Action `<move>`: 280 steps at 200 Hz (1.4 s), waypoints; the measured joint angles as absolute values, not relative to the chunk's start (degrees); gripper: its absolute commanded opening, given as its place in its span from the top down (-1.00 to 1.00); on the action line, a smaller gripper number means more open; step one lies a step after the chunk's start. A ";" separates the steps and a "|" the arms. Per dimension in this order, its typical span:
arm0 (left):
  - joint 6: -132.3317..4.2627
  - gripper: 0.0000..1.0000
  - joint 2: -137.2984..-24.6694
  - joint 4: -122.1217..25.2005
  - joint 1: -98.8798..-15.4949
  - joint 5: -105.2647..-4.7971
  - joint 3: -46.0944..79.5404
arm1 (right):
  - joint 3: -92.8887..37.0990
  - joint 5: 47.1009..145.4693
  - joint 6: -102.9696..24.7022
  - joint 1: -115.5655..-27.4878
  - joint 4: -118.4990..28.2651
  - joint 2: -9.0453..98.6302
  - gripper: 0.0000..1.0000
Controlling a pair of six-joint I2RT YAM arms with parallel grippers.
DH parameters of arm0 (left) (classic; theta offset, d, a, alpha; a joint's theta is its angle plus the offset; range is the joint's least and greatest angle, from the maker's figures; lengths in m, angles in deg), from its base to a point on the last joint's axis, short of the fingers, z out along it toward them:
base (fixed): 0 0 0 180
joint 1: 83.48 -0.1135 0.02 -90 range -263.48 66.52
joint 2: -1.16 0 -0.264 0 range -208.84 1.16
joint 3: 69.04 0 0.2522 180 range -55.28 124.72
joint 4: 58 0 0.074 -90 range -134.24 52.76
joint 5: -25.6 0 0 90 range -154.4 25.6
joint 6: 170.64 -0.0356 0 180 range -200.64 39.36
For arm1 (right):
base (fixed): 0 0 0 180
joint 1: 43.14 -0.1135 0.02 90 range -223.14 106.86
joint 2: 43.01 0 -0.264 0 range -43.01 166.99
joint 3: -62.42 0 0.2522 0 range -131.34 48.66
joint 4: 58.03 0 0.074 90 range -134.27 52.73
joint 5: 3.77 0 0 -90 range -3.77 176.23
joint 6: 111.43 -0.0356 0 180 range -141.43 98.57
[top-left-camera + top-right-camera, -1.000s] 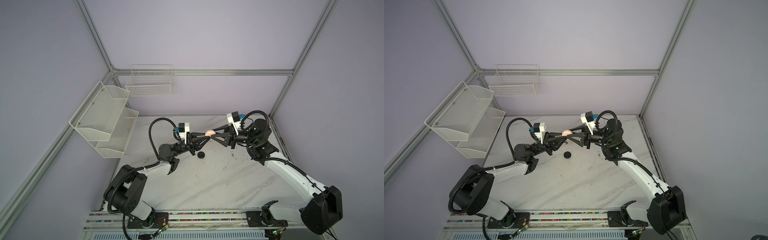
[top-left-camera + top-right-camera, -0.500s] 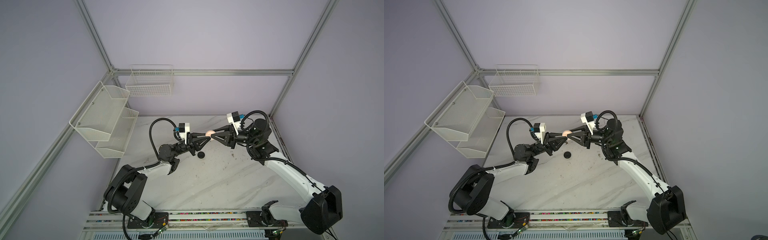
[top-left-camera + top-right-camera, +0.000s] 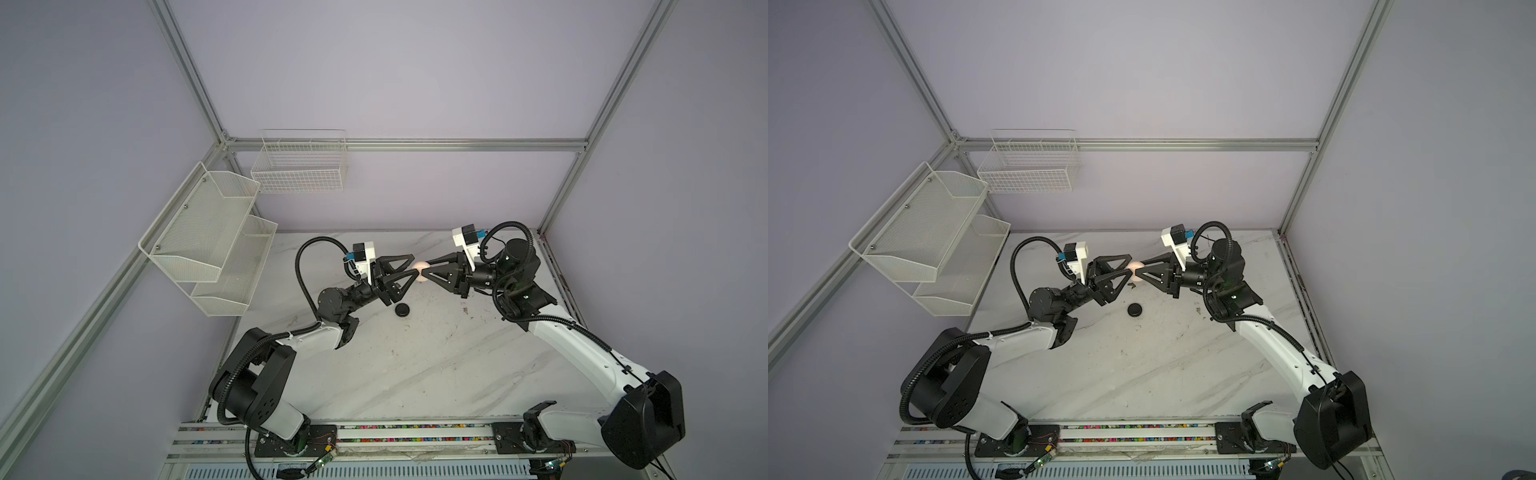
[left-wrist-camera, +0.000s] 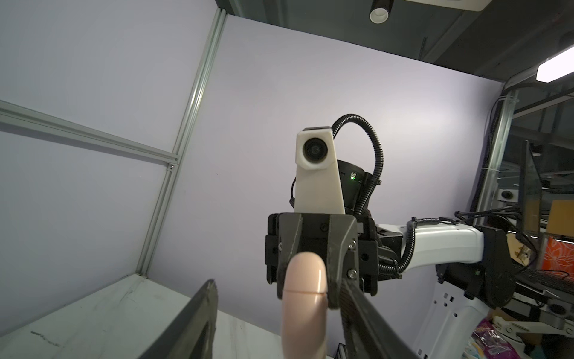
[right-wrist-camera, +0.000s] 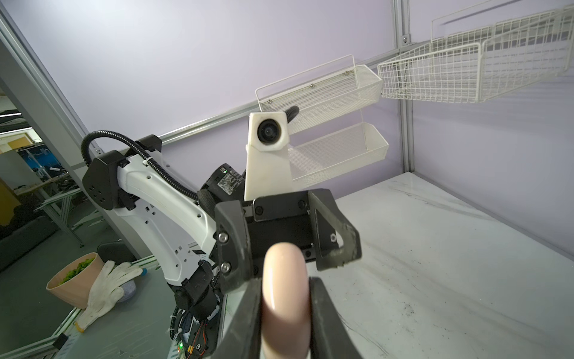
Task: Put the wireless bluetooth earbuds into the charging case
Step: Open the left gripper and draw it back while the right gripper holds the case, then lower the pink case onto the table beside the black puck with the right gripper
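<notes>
Gleams pale pink on the case (image 3: 421, 268). Goes black on the puck (image 3: 402, 310), seven o'clock of it. Runs white with grey veining across the table (image 3: 436, 365). Shows white on the mesh rack (image 3: 199, 224), nine o'clock.

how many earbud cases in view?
2. Pink case, in the air, clamped by the right gripper; black case, on the table. More could be hidden.
</notes>
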State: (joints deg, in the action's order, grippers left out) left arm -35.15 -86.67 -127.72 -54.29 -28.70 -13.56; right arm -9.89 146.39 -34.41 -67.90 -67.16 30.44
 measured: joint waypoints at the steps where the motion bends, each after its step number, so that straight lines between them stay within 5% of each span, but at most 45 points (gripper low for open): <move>1: -35.23 -0.30 -86.56 -127.77 -54.35 -28.92 -13.83 | -9.80 146.37 -34.47 -67.79 -67.12 30.44 0.72; 103: -39.80 -0.32 -85.71 -127.35 -60.04 -37.05 -28.89 | -2.21 134.00 -33.18 -66.43 -51.08 47.36 0.73; 165: -39.95 -0.31 -85.69 -127.31 -60.28 -39.96 -31.27 | 2.44 133.74 -39.78 -76.38 -54.18 55.01 0.69; 280: -40.83 -0.30 -85.34 -127.33 -60.65 -40.44 -31.31 | 2.51 133.26 -43.70 -77.08 -58.57 60.76 0.58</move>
